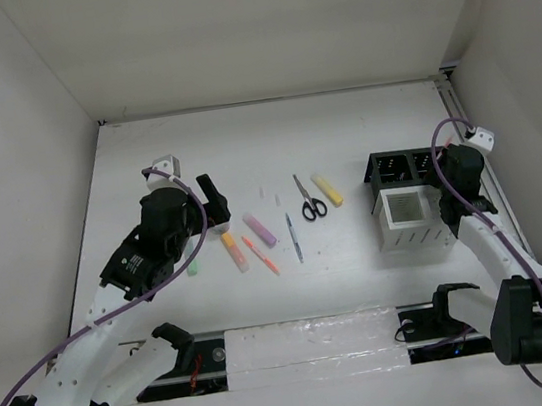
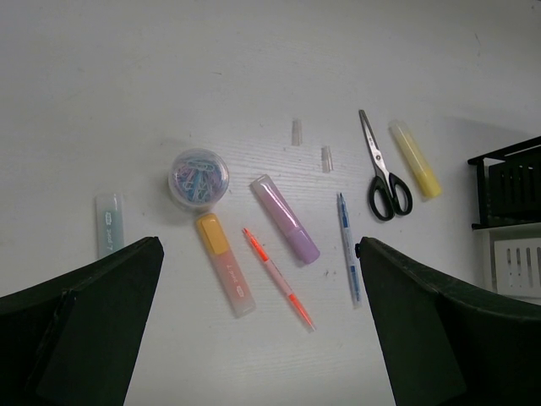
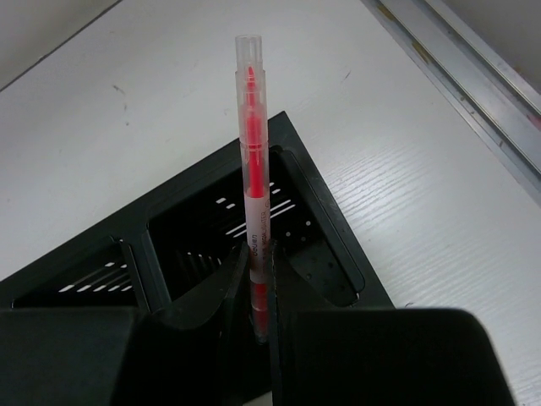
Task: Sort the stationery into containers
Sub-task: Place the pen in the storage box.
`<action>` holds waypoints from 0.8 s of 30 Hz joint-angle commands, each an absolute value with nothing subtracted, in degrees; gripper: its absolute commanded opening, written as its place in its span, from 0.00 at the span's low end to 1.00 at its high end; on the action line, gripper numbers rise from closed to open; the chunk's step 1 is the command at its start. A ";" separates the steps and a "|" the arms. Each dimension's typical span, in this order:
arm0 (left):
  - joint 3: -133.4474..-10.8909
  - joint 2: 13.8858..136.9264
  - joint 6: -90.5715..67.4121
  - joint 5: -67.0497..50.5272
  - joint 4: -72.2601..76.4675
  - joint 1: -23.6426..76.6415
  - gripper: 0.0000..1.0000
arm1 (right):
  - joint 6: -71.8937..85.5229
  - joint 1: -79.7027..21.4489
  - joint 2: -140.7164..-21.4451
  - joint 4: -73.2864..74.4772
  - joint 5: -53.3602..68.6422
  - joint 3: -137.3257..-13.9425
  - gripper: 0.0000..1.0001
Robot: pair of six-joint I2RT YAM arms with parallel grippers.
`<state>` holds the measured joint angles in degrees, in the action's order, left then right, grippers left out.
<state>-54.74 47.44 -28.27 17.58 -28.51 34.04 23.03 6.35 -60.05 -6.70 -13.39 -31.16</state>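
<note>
My left gripper (image 1: 214,203) is open and empty, hovering over the stationery; in the left wrist view (image 2: 258,247) its fingers frame the items. On the table lie a green marker (image 2: 108,224), a clear tub of paper clips (image 2: 199,176), an orange marker (image 2: 224,262), a red pen (image 2: 279,277), a purple marker (image 2: 285,218), a blue pen (image 2: 348,258), scissors (image 2: 380,169) and a yellow marker (image 2: 415,159). My right gripper (image 3: 260,264) is shut on another red pen (image 3: 250,127), held upright over the black compartments (image 3: 194,245) of the organizer (image 1: 402,166).
The organizer's white slatted part (image 1: 411,220) sits in front of the black ones. Two small clear caps (image 2: 297,131) (image 2: 326,158) lie behind the purple marker. White walls enclose the table on three sides, and a metal rail (image 3: 473,59) runs along the right edge.
</note>
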 commanded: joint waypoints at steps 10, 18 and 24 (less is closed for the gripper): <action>-54.14 47.11 -27.33 17.93 -26.98 34.10 1.00 | 23.82 6.24 -61.79 -5.71 -14.59 -34.01 0.25; -54.14 47.11 -27.33 17.93 -26.98 34.10 1.00 | 23.82 6.24 -59.86 -4.66 -13.45 -34.54 0.46; -54.14 47.11 -27.33 17.93 -26.98 34.10 1.00 | 24.35 5.71 -55.64 -2.03 -9.33 -36.20 0.62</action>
